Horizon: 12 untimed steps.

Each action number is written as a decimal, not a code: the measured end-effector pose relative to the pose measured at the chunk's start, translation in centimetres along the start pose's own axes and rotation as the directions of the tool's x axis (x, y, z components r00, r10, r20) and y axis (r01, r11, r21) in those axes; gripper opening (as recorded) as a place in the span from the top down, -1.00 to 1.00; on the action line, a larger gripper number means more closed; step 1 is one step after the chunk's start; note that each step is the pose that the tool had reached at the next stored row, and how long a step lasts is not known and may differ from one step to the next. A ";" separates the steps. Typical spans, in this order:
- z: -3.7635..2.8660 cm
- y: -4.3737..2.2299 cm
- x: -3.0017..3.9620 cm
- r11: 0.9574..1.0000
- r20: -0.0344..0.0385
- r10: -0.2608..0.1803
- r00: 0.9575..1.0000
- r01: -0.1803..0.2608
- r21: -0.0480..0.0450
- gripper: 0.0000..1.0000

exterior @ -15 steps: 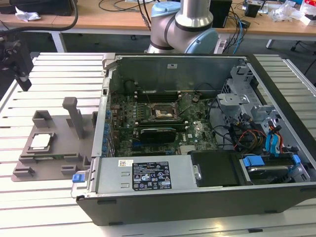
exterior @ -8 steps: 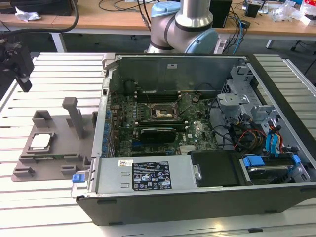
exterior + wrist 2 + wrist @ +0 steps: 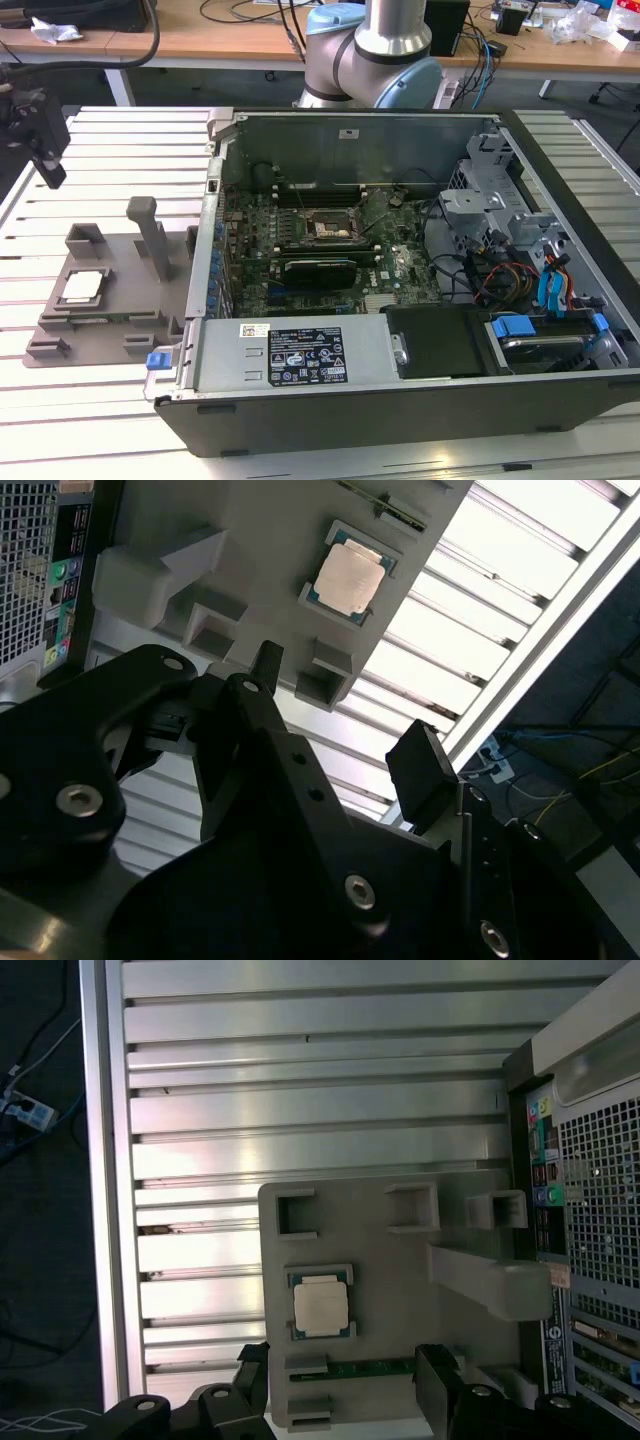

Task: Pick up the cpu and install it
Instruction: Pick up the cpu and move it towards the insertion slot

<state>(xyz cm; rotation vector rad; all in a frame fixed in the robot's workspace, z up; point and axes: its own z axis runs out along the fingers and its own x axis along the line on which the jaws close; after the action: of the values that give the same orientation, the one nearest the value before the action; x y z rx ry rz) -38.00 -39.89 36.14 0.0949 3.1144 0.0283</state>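
The cpu (image 3: 82, 287) lies flat, metal top up, in a recess of the grey tray (image 3: 125, 283) on the table (image 3: 120, 150). It is square, with no long axis, and its edges run parallel to the tray's. The jaws are spread and empty, clear of the cpu.

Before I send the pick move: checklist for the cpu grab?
1. cpu lying flat in its pocket on the grey tray: ok.
2. Nothing lying on the cpu: ok.
3. hand open, nothing between its fingers: ok.
4. Hand clear of the cpu and tray, no contact: ok.
5. Hand down at grasp height: not ok; in the exterior view it hangs apart from the tray.
6. Motherboard socket open and free to take the cpu: cannot tell.
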 end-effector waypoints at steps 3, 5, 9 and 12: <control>0.09 0.00 0.00 1.000 0.000 0.000 1.000 0.000 0.000 -0.39; 0.19 0.00 0.00 1.000 0.000 0.000 1.000 0.000 0.000 -0.39; 0.44 -0.01 0.01 1.000 0.000 0.000 1.000 0.000 0.000 -0.39; 0.63 -0.01 0.01 1.000 0.000 0.000 1.000 0.000 0.000 -0.39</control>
<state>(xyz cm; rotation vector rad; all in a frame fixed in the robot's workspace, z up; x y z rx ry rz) -38.00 -39.88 35.51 0.0949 3.1144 0.0284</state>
